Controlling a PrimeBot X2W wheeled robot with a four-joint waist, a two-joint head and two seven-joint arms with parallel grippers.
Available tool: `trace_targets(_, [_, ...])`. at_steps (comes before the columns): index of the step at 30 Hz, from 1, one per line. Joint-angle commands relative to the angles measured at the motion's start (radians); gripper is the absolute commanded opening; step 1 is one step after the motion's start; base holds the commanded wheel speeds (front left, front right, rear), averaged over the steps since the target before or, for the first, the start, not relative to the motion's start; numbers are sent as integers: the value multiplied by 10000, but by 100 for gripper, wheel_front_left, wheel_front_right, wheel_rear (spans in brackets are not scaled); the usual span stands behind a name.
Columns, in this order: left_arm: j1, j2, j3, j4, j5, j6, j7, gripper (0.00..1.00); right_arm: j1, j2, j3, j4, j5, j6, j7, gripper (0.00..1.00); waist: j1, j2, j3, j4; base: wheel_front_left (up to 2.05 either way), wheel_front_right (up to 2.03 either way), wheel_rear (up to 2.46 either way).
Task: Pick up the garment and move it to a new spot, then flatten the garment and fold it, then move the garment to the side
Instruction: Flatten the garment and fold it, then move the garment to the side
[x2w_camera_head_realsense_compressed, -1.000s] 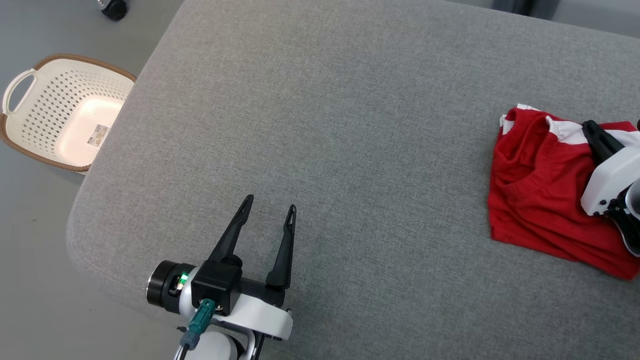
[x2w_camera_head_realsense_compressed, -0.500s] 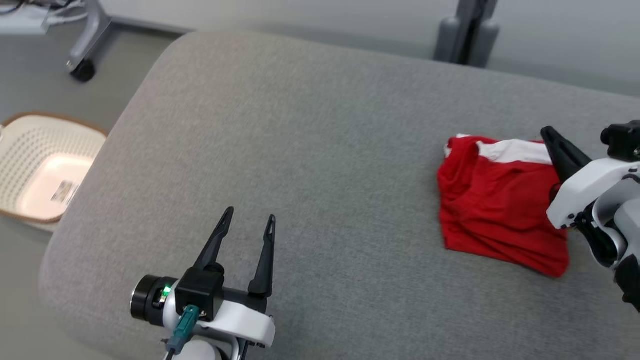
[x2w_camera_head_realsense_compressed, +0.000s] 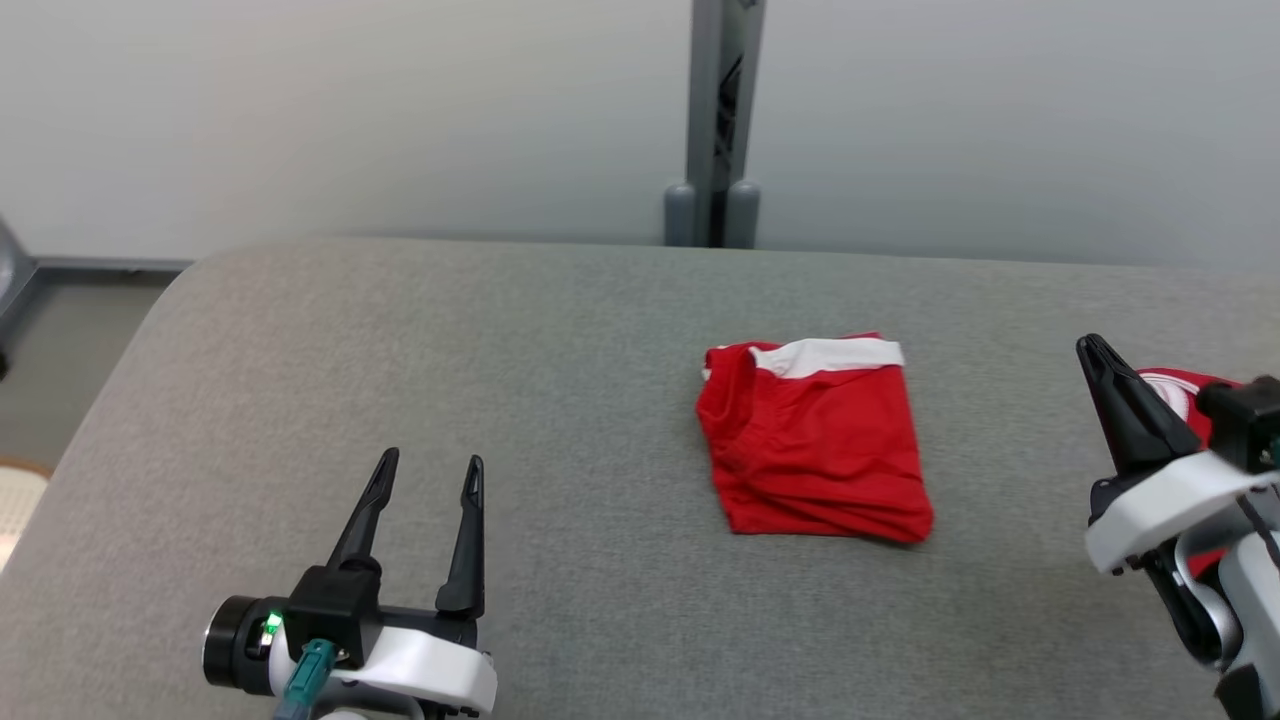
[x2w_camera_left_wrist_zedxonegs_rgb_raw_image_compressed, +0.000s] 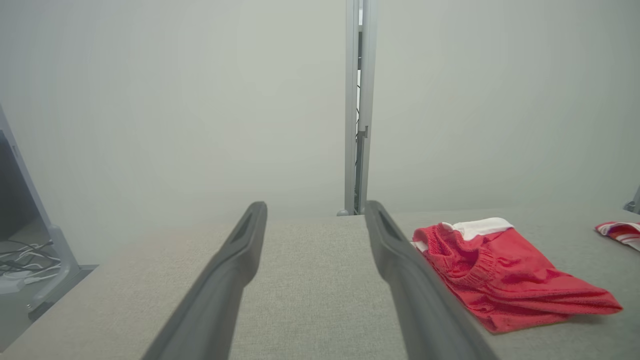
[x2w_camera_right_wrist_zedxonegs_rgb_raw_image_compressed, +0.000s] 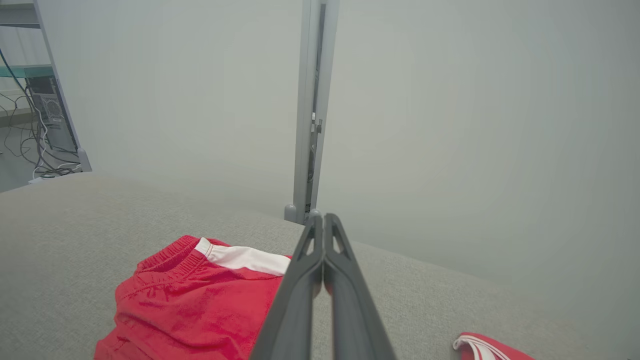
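The head view has swung upward, so the shift of the whole picture is not counted as movement of things. The right gripper (x2w_camera_head_realsense_compressed: 1092, 350), laid on the folded red shorts (x2w_camera_head_realsense_compressed: 815, 450) a second ago, is now drawn clear of them. Its jaws are pressed together on nothing, well right of the grey post (x2w_camera_head_realsense_compressed: 720, 120). The shorts are left on the grey cushion (x2w_camera_head_realsense_compressed: 500, 350) in front of the post, so the set-aside step is judged done. The left gripper (x2w_camera_head_realsense_compressed: 431, 460) is held wide and empty, left of the post. Counted: one post, two grippers, one pair of shorts, and one striped cloth (x2w_camera_head_realsense_compressed: 1165, 385) far right of the post.
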Motion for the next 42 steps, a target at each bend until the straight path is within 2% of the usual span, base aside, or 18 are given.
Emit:
trace_targets(1, [116,47,114,-12,-23,-38,-31,100,406,150,-352,-340,-411,-6,-42,0,0,-1,-360,-435,0,0,0])
trace_targets(5, [334,47,258,-38,-97,-47,-33,100,1449,784,-1675,-1382,-1257,-6,-41,0,0,-1,-494,-693,0,0,0])
trace_targets(9, [651,41,316,-17,-244,-2,-31,100,2373,1446,-2562,-2106,-1664,-6,-32,0,0,-1,-605,-901,0,0,0])
trace_targets(17, [1188,45,436,445,-461,-20,-33,100,3296,2330,-3200,-2257,-1102,-4,-30,0,0,-1,-699,-983,0,0,0])
trace_targets(18, [1247,47,477,468,-518,4,-31,100,3336,2371,-3202,-2234,-1061,-4,-30,36,0,-1,-699,-977,0,0,0])
trace_targets(19, [1301,45,525,490,-627,30,-33,100,3378,2407,-3190,-2211,-1060,-4,-30,90,0,-1,-698,-966,0,0,0])
trace_targets(20, [1330,47,586,503,-799,14,-33,100,3443,2475,-3109,-2140,-982,-4,-30,100,0,-1,-703,-950,0,0,0])
trace_targets(23, [1345,38,571,513,-695,-164,-31,100,3513,2488,-2940,-2053,-854,-4,-30,100,0,-1,-715,-897,0,0,0])
trace_targets(42, [1243,45,372,272,-465,-288,-31,100,3590,2397,-2801,-1633,-392,-4,-31,100,0,-1,-669,-423,0,0,0])
